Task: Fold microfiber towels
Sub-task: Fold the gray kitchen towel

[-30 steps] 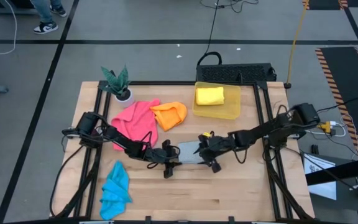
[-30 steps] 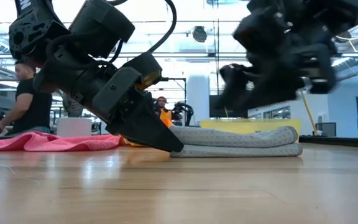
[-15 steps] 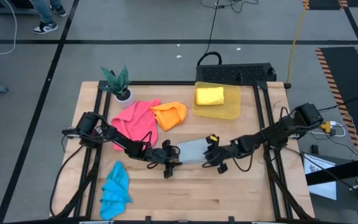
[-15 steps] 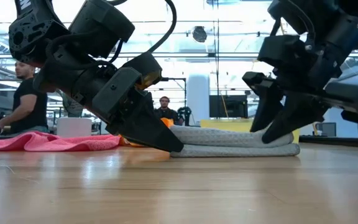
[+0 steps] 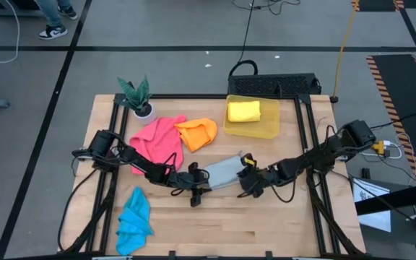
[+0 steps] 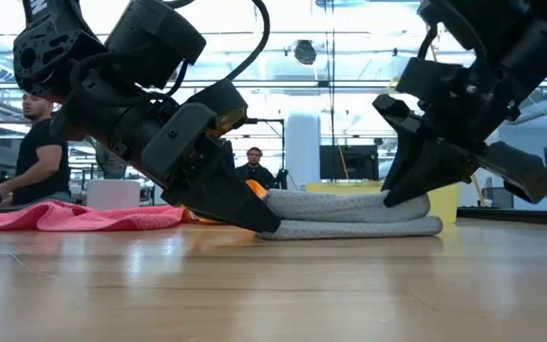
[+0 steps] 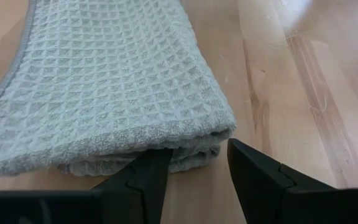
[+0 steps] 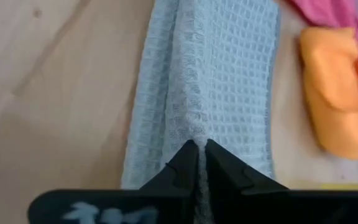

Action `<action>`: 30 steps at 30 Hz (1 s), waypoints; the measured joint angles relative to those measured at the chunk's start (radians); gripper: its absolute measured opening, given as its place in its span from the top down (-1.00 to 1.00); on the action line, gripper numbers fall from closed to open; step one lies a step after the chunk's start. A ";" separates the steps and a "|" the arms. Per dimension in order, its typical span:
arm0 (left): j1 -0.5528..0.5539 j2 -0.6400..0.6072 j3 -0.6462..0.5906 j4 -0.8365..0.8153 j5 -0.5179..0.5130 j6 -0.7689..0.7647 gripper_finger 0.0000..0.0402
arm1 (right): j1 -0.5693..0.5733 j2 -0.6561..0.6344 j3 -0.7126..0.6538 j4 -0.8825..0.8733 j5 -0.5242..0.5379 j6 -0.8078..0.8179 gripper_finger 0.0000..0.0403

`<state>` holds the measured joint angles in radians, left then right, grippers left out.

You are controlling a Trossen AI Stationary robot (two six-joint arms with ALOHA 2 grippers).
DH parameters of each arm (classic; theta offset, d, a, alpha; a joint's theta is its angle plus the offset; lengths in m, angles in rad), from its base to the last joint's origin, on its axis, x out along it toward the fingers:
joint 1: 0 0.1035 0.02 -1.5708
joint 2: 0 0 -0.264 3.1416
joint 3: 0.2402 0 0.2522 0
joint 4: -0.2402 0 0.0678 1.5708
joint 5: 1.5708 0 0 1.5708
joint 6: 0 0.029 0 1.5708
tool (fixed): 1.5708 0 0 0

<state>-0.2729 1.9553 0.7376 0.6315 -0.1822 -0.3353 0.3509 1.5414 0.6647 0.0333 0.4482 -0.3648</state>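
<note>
The translucent yellow bin (image 5: 253,124) at the tabletop's (image 5: 266,224) far edge held the folded yellow towel (image 5: 243,110). No writing could be read. The folded grey towel (image 5: 224,173) lay mid-table between both arms. The right gripper (image 8: 198,155) had its jaws pinched shut on that towel's top layer. The left gripper (image 7: 194,171) stood with jaws apart at the opposite end, one finger (image 7: 143,177) under the fold.

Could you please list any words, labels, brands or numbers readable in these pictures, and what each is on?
None can be read.
Pale marks on the right hand, seen in its wrist view: too blurred to read.
The towels, yellow bin and table carry no visible text.
</note>
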 joint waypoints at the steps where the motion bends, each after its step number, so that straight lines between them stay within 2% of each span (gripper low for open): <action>1: 0.000 0.000 0.000 0.000 0.000 0.000 0.16 | 0.006 0.000 0.000 0.000 0.017 -0.011 0.92; 10: 0.000 0.000 0.000 0.000 0.000 0.000 0.16 | 0.050 0.000 0.000 0.000 0.132 -0.105 0.96; 16: 0.000 0.000 0.000 0.000 0.000 0.000 0.16 | 0.082 -0.001 0.000 0.011 0.281 -0.225 0.95; 19: 0.000 0.000 0.000 0.000 0.000 0.000 0.16 | 0.095 -0.001 0.000 0.011 0.300 -0.262 0.95; 20: 0.000 0.000 0.000 0.000 0.000 -0.001 0.16 | 0.096 -0.001 0.000 0.011 0.280 -0.255 0.95; 25: 0.000 0.000 0.000 0.000 0.000 -0.001 0.16 | 0.079 -0.001 -0.014 0.008 0.033 -0.108 0.95; 30: 0.000 0.000 0.000 0.000 0.000 -0.005 0.16 | 0.059 0.000 -0.063 0.032 0.017 -0.028 0.94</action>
<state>-0.2729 1.9553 0.7376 0.6319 -0.1822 -0.3398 0.4095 1.5410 0.6022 0.0654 0.4651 -0.3926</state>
